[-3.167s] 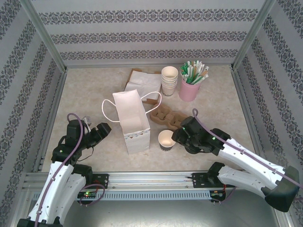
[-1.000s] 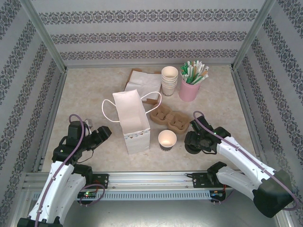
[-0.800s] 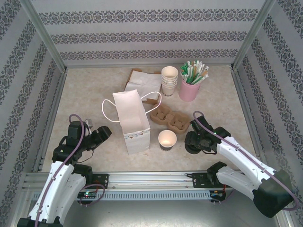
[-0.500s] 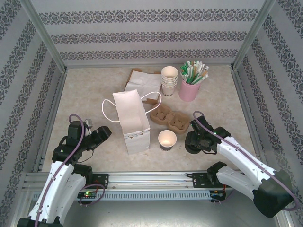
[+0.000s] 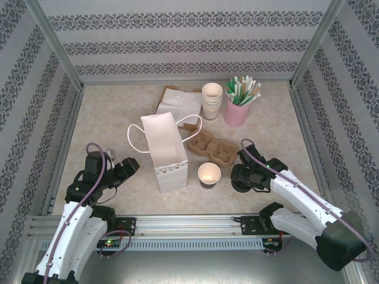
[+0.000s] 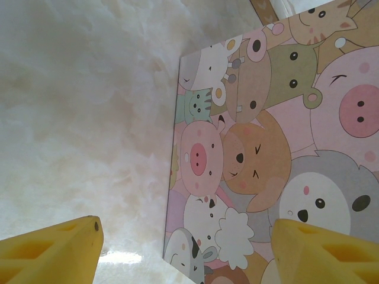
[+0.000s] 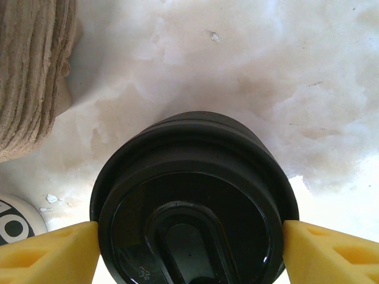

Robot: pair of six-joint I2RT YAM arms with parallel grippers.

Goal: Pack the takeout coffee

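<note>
Your right end effector (image 7: 189, 245) straddles the black lid stack (image 7: 192, 177) on the counter (image 7: 195, 65), pads at its rim; whether they press it, you cannot tell. Just left stands the takeout coffee cup (image 5: 209, 175), lidless and upright, long axis vertical, mouth up, on the near side of the pulp carrier (image 5: 211, 148). Your left end effector (image 6: 186, 242) gapes wide, holding nothing, facing the paper bag (image 6: 266, 148).

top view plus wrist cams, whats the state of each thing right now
paper bag, upright, mouth open
front cup, upright, no lid
cup stack, upright, nested
pink holder, upright, full of straws
carrier tray, flat, empty
lid pile, stacked on table
left hand, open, empty
right hand, straddling lid pile, grip unclear
</note>
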